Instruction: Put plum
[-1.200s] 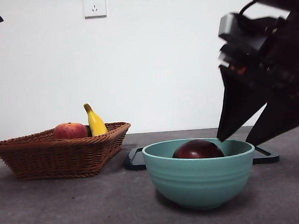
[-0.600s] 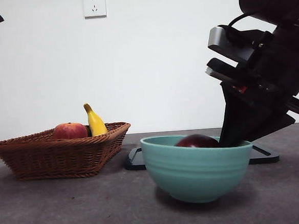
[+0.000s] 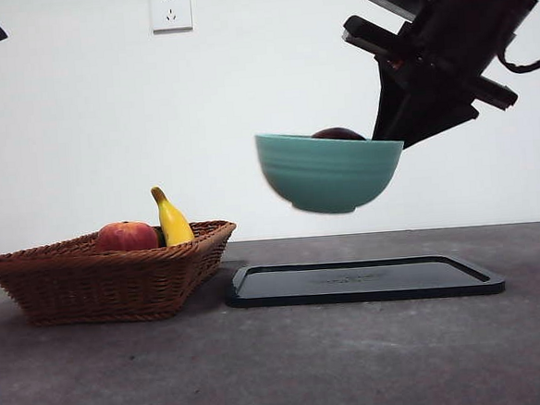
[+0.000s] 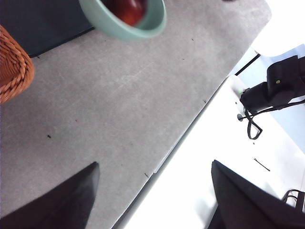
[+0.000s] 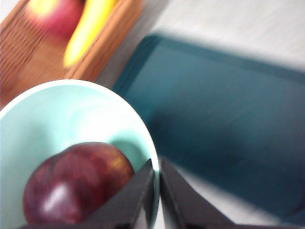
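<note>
Aloft, right tool (image 3: 386, 139) (tilted) seemingly pinches bowl (image 3: 328, 172).

A lab bench (bare white wall (image 3: 107, 130), socket (image 3: 170, 8), grey tabletop (image 3: 263, 370)).

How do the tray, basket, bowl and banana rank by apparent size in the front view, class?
1. Black tray and wicker basket: similar widths, so unranked.
2. Teal bowl, held up by the right gripper.
3. Banana, partly hidden.
</note>
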